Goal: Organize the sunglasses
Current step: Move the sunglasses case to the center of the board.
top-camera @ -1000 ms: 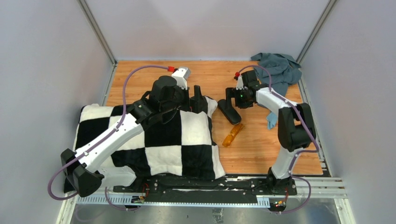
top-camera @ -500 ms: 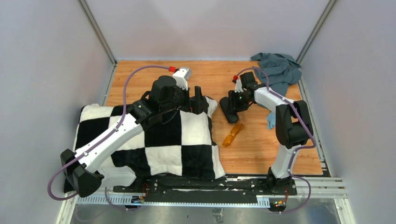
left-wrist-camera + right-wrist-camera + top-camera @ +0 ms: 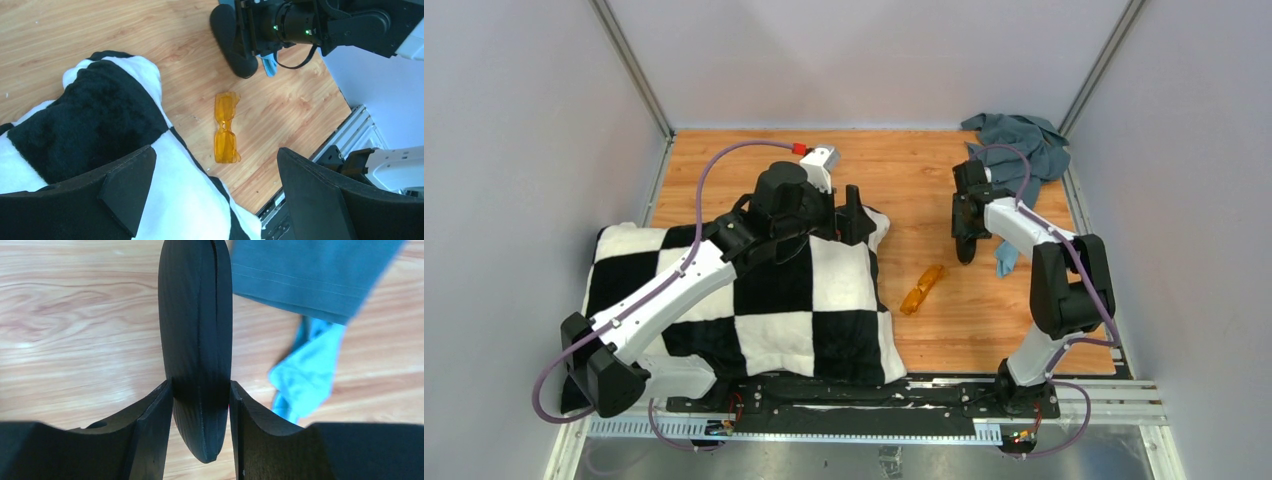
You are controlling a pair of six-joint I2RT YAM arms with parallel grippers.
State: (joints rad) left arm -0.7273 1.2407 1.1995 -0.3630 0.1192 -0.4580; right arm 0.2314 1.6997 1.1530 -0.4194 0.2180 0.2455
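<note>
While the right pincer (image 3: 201,387) is clamped on the shut black case (image 3: 195,310), upper right from above, the left pincer (image 3: 215,155) gapes empty. The sunglasses (image 3: 922,288) lie loose mid-frame on the worktop (image 3: 904,180), so I'd say nothing's packed yet.

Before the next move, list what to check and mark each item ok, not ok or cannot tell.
1. Grip of the right hand: ok, shut on the black case, one finger on each side.
2. The black case open for loading: not ok, its seam looks closed.
3. The sunglasses free to pick: ok, folded, lying alone on the wooden table, apart from the checkered blanket.
4. The left hand free: ok, open and empty, over the checkered blanket's edge.
5. The light-blue cloth clear of the black case: cannot tell, it lies close beside it.
</note>
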